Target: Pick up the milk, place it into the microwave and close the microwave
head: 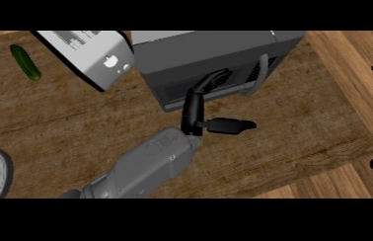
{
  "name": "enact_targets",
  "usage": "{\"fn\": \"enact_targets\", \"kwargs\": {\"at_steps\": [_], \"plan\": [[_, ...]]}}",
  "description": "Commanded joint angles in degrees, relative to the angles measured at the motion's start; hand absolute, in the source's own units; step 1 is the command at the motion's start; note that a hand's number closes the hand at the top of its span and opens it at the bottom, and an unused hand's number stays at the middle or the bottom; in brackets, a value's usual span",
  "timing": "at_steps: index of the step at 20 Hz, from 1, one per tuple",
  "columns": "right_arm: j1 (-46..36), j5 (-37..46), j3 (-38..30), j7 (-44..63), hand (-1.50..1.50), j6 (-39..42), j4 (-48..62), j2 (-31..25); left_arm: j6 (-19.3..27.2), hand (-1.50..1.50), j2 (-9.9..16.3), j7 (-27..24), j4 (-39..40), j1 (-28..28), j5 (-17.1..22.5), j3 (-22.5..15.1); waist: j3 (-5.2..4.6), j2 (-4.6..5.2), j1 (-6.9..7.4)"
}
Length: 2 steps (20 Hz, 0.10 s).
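Brown wood grain covers the desk (65,121), with lighter planks running along its right and lower right edges. A dark grey microwave (211,62) stands at the top centre, its door shut and a pale handle (256,77) on the front. To its left a light grey box (91,55) with printed markings lies tilted, cut off by the upper edge. A green cucumber (24,62) lies near the far left edge. One robot hand (198,106), on a grey forearm (146,166) rising from the lower edge, has straight fingers (215,79) laid against the microwave door and the thumb (229,125) spread sideways, holding nothing. Which arm it is cannot be told for sure. The milk is not visible. A dark curved rim (6,171) peeks in at the lower left.
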Motion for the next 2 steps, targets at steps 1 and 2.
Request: {"fn": "enact_targets", "kwargs": {"at_steps": [1, 2], "plan": [[-1.2, -2.7, -0.9, 1.1, -1.50, 1.9, 2.1, -1.3, 1.2, -1.50, 0.0, 0.1, 4.7, -4.0, 2.1, 4.5, -0.18, 0.33, -0.62], [-1.4, -3.0, -1.0, 1.0, -1.50, 2.2, 2.4, -1.3, 1.3, -1.50, 0.0, -0.4, 5.0, -3.9, 2.1, 4.2, -0.13, 0.20, -0.66]]}}
